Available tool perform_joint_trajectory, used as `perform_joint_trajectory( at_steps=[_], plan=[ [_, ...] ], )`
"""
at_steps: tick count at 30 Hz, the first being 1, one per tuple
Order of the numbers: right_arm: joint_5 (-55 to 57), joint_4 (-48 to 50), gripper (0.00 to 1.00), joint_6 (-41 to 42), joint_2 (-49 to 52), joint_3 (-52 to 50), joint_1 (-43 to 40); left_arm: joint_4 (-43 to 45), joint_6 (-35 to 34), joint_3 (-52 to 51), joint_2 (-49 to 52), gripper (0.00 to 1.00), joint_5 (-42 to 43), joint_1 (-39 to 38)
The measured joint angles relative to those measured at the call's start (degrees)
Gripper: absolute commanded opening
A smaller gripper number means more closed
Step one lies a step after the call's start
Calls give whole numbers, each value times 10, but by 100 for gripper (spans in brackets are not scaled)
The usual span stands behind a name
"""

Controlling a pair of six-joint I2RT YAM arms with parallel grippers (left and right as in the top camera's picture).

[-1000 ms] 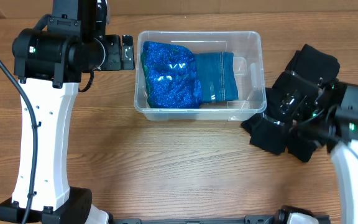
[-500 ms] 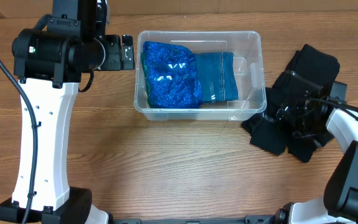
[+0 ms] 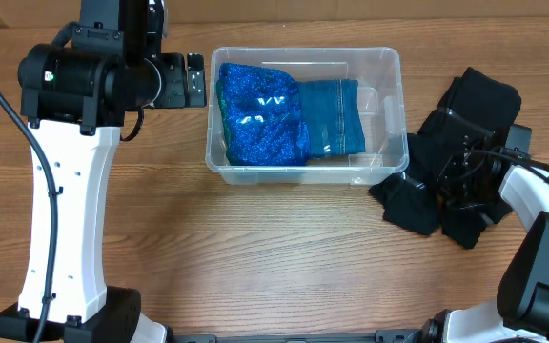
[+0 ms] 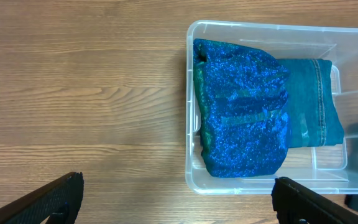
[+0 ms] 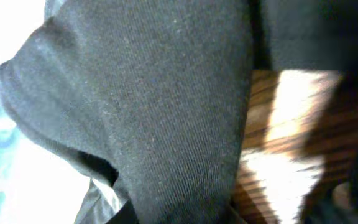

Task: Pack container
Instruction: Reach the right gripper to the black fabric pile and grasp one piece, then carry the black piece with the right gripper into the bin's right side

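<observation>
The clear plastic container point(image 3: 390, 107) stands at the table's back middle. Inside it lie a sparkly blue garment point(image 3: 260, 114) on the left and folded denim point(image 3: 336, 116) beside it. A pile of black cloth point(image 3: 479, 100) lies to the right of the tub. My right gripper point(image 3: 451, 176) is down in that pile, closed on a fold of it; black cloth point(image 5: 166, 93) fills the right wrist view. My left gripper point(image 3: 196, 80) hovers open just left of the tub, holding nothing. The left wrist view shows the container point(image 4: 189, 93) and the blue garment point(image 4: 244, 106).
The bare wooden table point(image 3: 284, 257) stretches in front of the tub. The left arm's white column point(image 3: 65, 219) rises at the left. The tub's right end point(image 3: 379, 95) holds no clothes.
My right gripper has dropped into the black cloth and gone from open to closed on it. The left arm and the tub's contents have not moved.
</observation>
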Motion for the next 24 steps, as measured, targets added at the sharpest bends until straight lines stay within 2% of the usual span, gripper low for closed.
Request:
perform_joint_trajectory(
  at_steps=[2, 4, 7, 10, 13, 19, 24],
  plan=[
    [-23, -53, 7, -1, -33, 10, 0, 0, 0, 0, 0, 100, 0, 0],
    [-33, -85, 7, -3, -70, 27, 2, 0, 0, 0, 0, 100, 0, 0],
    [-44, -150, 8, -3, -195, 91, 19, 0, 0, 0, 0, 100, 0, 0],
    [-45, -142, 9, 14, -276, 123, 61, 0, 0, 0, 0, 100, 0, 0],
    [-57, -86, 9, 43, -328, 132, 134, 0, 0, 0, 0, 100, 0, 0],
    [-60, 120, 10, 82, -254, 134, 265, 0, 0, 0, 0, 100, 0, 0],
    [-45, 170, 11, 105, -129, 135, 287, 0, 0, 0, 0, 100, 0, 0]
  ],
)
